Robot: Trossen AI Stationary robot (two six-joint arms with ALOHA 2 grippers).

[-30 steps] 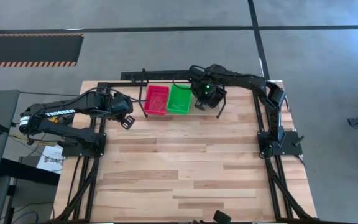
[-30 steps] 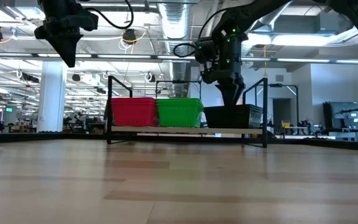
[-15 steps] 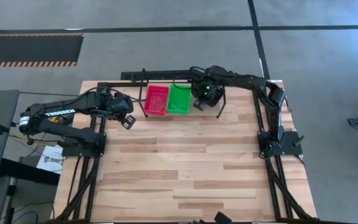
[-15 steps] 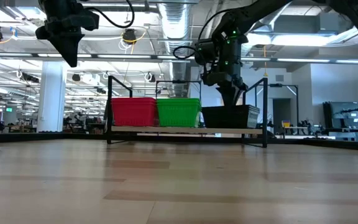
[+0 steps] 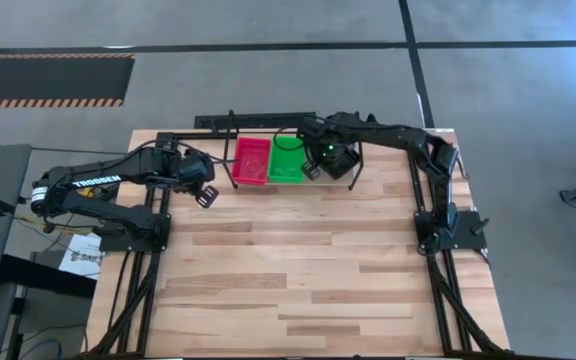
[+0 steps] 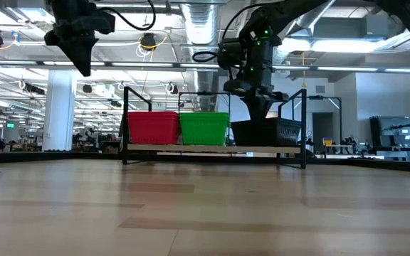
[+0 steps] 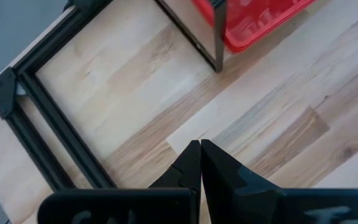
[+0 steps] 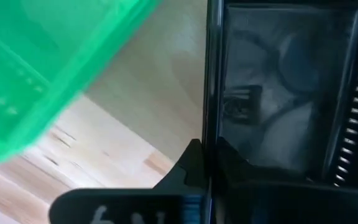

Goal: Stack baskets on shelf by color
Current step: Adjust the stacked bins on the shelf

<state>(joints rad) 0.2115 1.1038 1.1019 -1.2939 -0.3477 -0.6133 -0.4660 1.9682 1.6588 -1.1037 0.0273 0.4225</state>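
Shelf (image 6: pixel 212 149): narrow wood board between black wire uprights, standing at the far edge of the tabletop (image 5: pixel 298 270).

Red baskets (image 6: pixel 152 128): on the shelf, at its left end as seen from the front.

Green baskets (image 6: pixel 205 128): on the shelf, middle place, just beside the red.

Black basket (image 6: pixel 265 132): on the shelf, right place, tilted.

Right gripper (image 8: pixel 205 163): above the shelf's right part, fingers pinched together on the near wall of the black basket.

Left gripper (image 7: pixel 200 163): raised beyond the shelf's red end, well apart from it, fingers closed tight, holding nothing.
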